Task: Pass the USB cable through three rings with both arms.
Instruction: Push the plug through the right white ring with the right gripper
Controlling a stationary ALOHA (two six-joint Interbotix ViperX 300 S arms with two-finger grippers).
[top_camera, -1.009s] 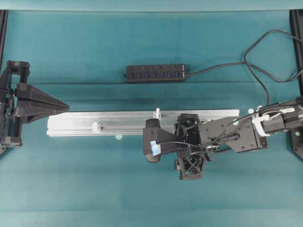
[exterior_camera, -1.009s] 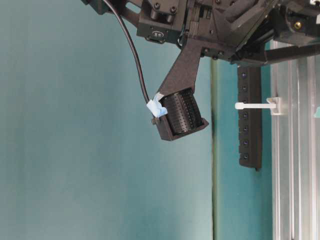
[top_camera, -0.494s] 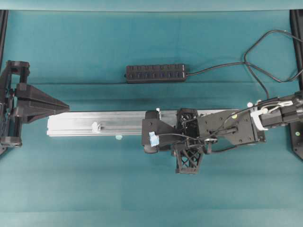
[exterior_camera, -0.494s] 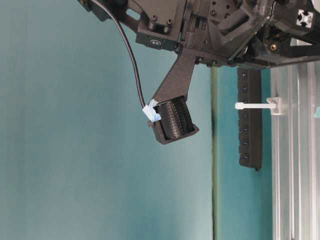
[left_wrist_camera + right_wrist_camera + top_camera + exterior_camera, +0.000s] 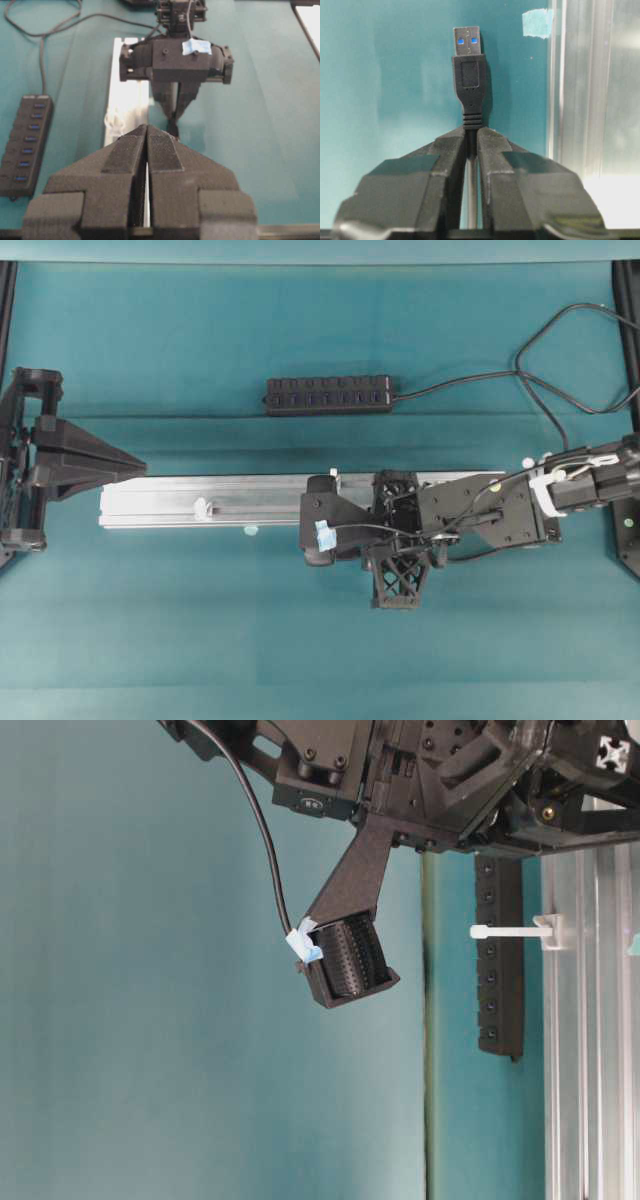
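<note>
The USB cable [image 5: 468, 80] is lying on the teal cloth just beside the aluminium rail [image 5: 580, 100], and its plug is sticking out in front of the right gripper [image 5: 470, 135]. The jaws are clamping the cord right behind the plug, probably so that the stiff metal tip is staying free and pointing forward, ready to be aimed into a loop. The rest of the cord is running back toward the USB hub [image 5: 328, 395] at the far side.

Two of the rings [image 5: 202, 508] are showing on the rail in the overhead view; the third I cannot find. None has the cable in it yet.

The left gripper [image 5: 146, 137] is waiting at the rail's other end with its jaws pressed together and holding nothing, likely placed there to receive the plug later.
</note>
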